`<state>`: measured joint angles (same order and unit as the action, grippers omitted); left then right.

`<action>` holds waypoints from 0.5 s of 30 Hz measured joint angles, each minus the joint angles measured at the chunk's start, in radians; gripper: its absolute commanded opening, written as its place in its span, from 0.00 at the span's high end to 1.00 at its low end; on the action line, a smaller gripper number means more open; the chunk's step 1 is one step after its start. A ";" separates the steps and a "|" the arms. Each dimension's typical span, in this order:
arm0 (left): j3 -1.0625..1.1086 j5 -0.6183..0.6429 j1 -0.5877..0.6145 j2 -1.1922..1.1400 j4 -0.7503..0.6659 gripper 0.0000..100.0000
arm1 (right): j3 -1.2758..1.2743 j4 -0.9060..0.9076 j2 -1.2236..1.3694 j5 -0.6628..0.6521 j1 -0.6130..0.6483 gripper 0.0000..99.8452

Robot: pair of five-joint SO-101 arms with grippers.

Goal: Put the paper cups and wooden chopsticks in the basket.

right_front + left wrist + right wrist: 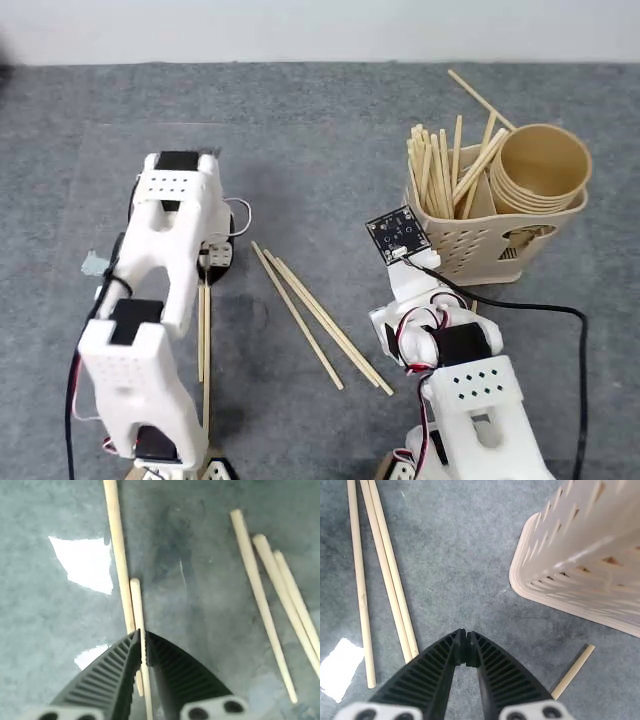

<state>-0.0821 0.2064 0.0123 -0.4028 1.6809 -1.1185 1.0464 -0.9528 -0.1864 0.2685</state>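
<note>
While the left fingers (pixel 131 652) sit pinched shut on one chopstick (pixel 136 600) left of the counter's centre, a second chopstick (pixel 116 540) touches it | advise straight lift, lest it drag | basket (pixel 480 250) far-right, holding paper cups (pixel 540 170) | right fingers (pixel 457 647) closed, empty, beside basket.

We take this for a robotics lab bench, not a home. The left arm (pixel 165 230) and right arm (pixel 470 390) — white, with coloured wires (pixel 415 325) exposed and a bare camera board (pixel 398 233) on the right wrist — stand side by side on a table covered in grey felt (pixel 320 150). A black cable (pixel 540 308) runs beside the right arm. The props are sparse: a basket (pixel 480 262) and loose chopsticks (pixel 320 320), with a plain pale wall (pixel 320 30) behind.
</note>
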 measured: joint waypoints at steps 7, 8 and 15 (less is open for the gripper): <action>0.264 -0.049 0.025 0.190 -0.150 0.98 | 0.000 0.000 0.000 0.000 0.000 0.99; 0.318 -0.046 0.035 0.215 -0.203 0.98 | 0.000 0.000 0.000 0.000 0.000 0.99; 0.548 -0.051 0.049 0.281 -0.471 0.95 | 0.000 0.000 0.000 0.000 0.000 0.99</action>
<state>0.4657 0.1557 0.0614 -0.1220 1.2098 -1.1185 1.0464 -0.9528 -0.1864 0.2685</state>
